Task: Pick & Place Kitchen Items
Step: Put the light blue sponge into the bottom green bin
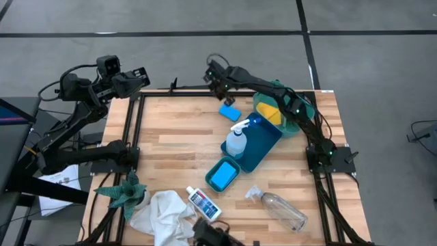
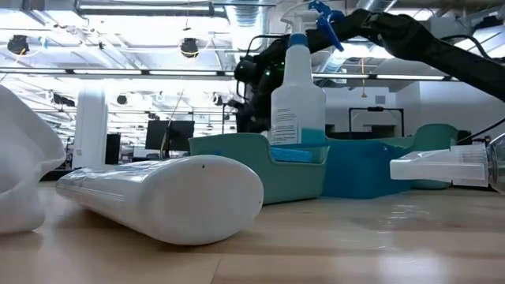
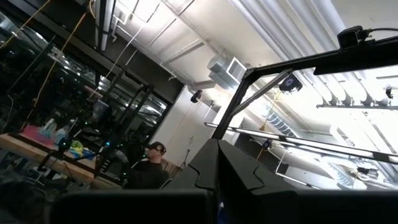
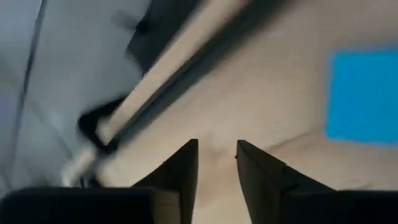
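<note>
1. Nearest the front edge: small blue-labelled white bottle [image 1: 203,203], crumpled white cloth [image 1: 162,212] and clear plastic bottle [image 1: 281,208], none moved yet, I'd say.
2. Mid-table: white blue-triggered spray bottle [image 1: 236,141] standing in the blue tray [image 1: 263,147].
3. Back edge: right gripper [image 1: 217,76] parted, empty, beside the loose small blue rectangular sponge [image 1: 229,111]; left gripper [image 1: 141,75] clenched off the desk.

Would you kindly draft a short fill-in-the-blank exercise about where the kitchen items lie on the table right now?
1. The white spray bottle with the blue trigger stands upright in the dark blue ____.
2. The clear plastic bottle lies on its ____ on the wooden table.
3. The small teal tray holds a rectangular sponge coloured ____.
4. The right gripper hangs above the table's far edge, holding ____.

Missing words: tray; side; blue; nothing
</note>
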